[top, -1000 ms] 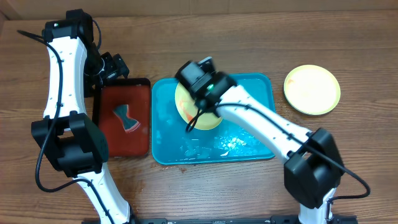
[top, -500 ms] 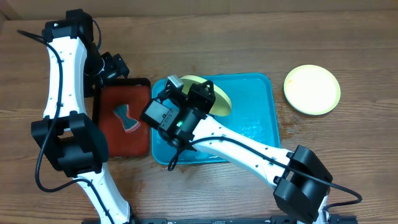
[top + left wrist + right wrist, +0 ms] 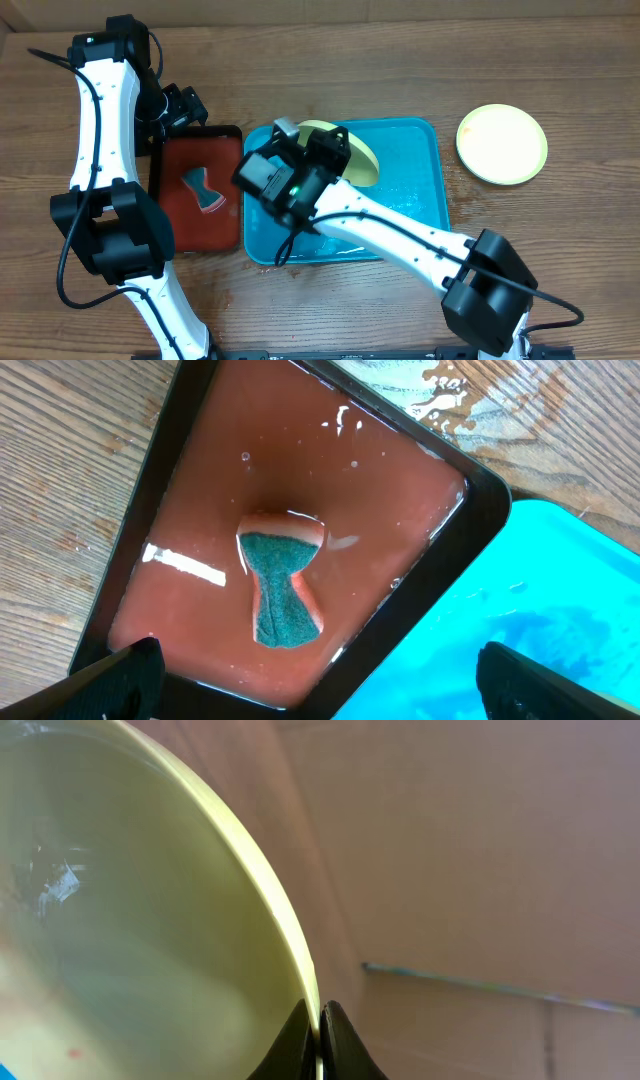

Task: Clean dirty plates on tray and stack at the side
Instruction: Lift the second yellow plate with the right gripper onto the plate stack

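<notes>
While the left claw (image 3: 310,680) is held wide open over the sponge (image 3: 280,588) at left, a yellow plate (image 3: 150,920) is pinched by its rim in the right claw (image 3: 319,1038), tilted above the tray (image 3: 410,180) at centre frame.

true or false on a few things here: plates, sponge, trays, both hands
1. The right hand is pinching the rim of a yellow-green plate. True.
2. The sponge lies on the blue tray. False: it lies in the dark red tray.
3. The left hand is open over the red tray. True.
4. A second plate sits on the wooden table, off the tray. True.
5. The left hand holds the sponge. False: it holds nothing.
</notes>
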`<act>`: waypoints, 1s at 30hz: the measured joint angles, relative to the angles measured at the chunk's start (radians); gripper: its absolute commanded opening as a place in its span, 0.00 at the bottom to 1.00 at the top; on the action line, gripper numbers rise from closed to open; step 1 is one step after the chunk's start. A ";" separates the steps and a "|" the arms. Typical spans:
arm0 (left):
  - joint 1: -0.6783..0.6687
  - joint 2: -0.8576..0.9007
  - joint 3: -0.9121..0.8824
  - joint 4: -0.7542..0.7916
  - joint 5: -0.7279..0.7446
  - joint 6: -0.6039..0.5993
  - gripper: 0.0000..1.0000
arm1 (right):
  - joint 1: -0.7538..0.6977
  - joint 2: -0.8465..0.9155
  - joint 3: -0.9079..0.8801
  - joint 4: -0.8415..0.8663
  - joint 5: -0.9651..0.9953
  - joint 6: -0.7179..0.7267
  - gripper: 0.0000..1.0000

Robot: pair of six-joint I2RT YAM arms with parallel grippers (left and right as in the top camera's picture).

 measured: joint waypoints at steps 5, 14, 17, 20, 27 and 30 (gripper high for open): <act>0.000 0.000 0.000 0.000 0.000 0.000 1.00 | -0.133 0.000 0.000 0.001 -0.151 0.000 0.04; 0.000 0.000 0.000 0.000 0.000 0.000 1.00 | -0.590 -0.097 0.000 0.008 -0.840 0.000 0.04; 0.000 0.000 0.000 0.000 0.000 0.000 1.00 | -0.782 -0.146 0.000 0.004 -1.078 0.001 0.04; 0.000 0.000 0.000 0.000 0.000 0.000 1.00 | -0.958 -0.155 -0.001 0.002 -1.253 0.001 0.04; 0.000 0.000 0.000 0.001 0.001 0.000 1.00 | -1.273 -0.155 -0.169 0.198 -1.388 0.107 0.04; 0.000 0.000 0.000 0.000 0.002 0.000 1.00 | -1.375 -0.154 -0.274 0.311 -1.402 0.216 0.04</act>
